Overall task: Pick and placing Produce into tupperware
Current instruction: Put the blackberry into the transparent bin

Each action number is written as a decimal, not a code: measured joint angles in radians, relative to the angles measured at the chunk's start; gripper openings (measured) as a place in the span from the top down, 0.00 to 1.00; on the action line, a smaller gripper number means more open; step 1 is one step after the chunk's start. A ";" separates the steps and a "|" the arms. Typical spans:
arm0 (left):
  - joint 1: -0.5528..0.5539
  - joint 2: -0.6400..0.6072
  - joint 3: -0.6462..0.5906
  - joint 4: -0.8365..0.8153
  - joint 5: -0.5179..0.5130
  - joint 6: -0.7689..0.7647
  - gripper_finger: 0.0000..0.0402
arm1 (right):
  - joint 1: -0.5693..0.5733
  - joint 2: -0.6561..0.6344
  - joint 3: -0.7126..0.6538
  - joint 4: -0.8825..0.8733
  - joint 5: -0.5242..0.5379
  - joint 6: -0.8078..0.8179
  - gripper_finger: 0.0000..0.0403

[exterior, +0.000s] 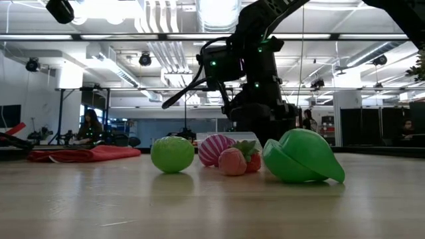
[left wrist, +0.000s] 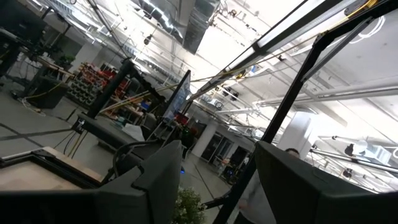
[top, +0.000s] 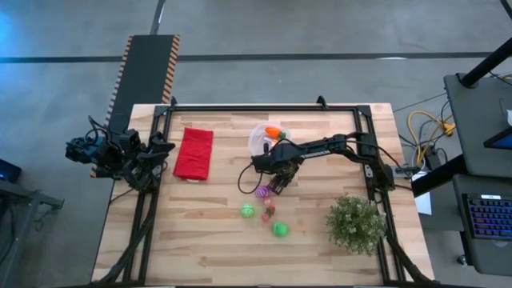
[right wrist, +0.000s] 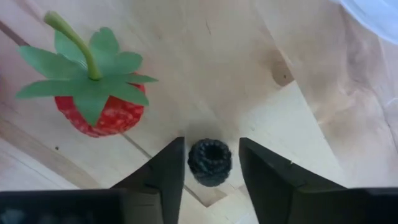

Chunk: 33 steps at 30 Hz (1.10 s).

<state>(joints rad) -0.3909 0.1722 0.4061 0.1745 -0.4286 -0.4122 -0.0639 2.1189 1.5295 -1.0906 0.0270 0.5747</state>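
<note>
Wood tabletop, sorting job barely started: one piece in the tub, most of the produce loose.

Nearest me on the boards lie a green ball [top: 280,229], a green pepper [top: 248,210], a small pink berry [exterior: 232,161] w/ a red strawberry [right wrist: 99,106] beside it, and a purple striped ball [top: 262,192]. Just past them the right gripper [right wrist: 210,163] is down at the table, jaws open either side of a tiny dark berry [right wrist: 210,162], not yet pinched, so I'd judge pick no. 2 is in hand. Behind it the tupperware [top: 258,138] holds only the orange carrot [top: 274,131]. Approx. six pieces left to move. Red cloth [top: 194,152] and potted plant [top: 355,224] sit off to the sides. Left gripper [left wrist: 211,180] waits beyond the table's left edge, jaws apart, empty.
</note>
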 joint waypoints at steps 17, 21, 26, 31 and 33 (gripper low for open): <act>0.000 0.000 0.000 -0.006 0.000 0.001 0.52 | 0.000 -0.002 -0.018 -0.044 -0.026 0.001 0.74; 0.000 0.000 0.000 -0.006 0.000 0.001 0.52 | 0.001 -0.014 0.004 -0.068 -0.027 0.001 0.75; 0.000 0.000 0.000 -0.006 0.000 0.001 0.52 | 0.000 -0.044 0.022 -0.089 -0.026 0.002 0.76; 0.000 0.000 0.000 -0.005 -0.003 0.006 0.52 | -0.006 -0.089 0.105 -0.089 0.025 0.004 0.77; 0.000 0.000 0.000 -0.005 -0.012 0.007 0.52 | -0.019 -0.092 0.167 -0.089 0.060 0.004 0.77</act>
<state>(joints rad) -0.3911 0.1722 0.4061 0.1694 -0.4405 -0.4053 -0.0828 2.0274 1.6962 -1.1792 0.0869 0.5782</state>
